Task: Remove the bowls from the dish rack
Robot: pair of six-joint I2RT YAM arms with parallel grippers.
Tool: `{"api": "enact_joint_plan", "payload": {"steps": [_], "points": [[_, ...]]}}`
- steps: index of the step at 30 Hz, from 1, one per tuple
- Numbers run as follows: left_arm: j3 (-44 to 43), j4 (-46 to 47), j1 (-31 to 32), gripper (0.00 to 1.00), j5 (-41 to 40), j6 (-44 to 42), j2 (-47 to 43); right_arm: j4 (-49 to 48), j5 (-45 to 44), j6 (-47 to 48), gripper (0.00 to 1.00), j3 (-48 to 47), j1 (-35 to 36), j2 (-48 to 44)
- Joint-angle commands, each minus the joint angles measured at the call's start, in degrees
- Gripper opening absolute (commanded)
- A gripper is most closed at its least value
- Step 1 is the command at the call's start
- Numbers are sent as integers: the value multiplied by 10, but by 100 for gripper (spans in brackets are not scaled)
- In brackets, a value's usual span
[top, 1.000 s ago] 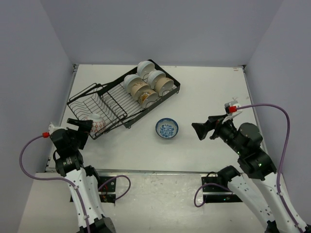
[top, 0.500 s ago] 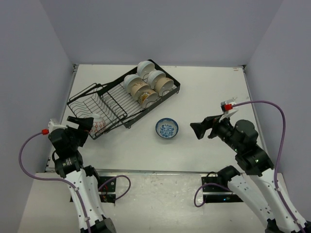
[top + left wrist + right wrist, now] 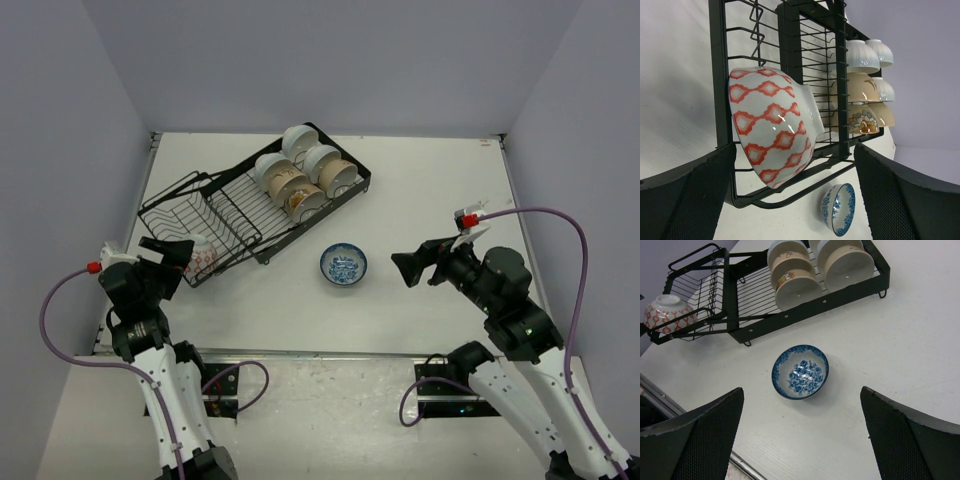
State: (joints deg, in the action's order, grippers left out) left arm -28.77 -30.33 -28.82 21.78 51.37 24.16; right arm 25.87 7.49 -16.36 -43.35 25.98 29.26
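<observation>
The red-patterned bowl (image 3: 775,127) in the dish rack (image 3: 720,75) is framed between wide-open left fingers (image 3: 685,200) for grasping; right fingers (image 3: 690,440) are spread too.

White tabletop (image 3: 430,190), matte and plain, with a faint grain showing up close in the right wrist view. Pale lilac walls box it in. The back wall (image 3: 330,60) stands along the far edge. The left wall (image 3: 60,140) and right wall (image 3: 590,120) run down the side edges. A thin metal strip (image 3: 330,353) lines the near edge, and just beyond it there's a lighter ledge (image 3: 330,420). Small fittings sit at both far corners, too small to make out.
</observation>
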Motion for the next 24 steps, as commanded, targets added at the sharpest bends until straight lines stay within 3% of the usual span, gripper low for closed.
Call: {"api": "enact_joint_plan", "payload": {"steps": [1,24], "points": [[16,43,-1,100,40,-13,0,-14,12,8,99,-2,2,8],[46,84,-1,89,82,10,-27,-14,26,8,99,-5,3,34]]}}
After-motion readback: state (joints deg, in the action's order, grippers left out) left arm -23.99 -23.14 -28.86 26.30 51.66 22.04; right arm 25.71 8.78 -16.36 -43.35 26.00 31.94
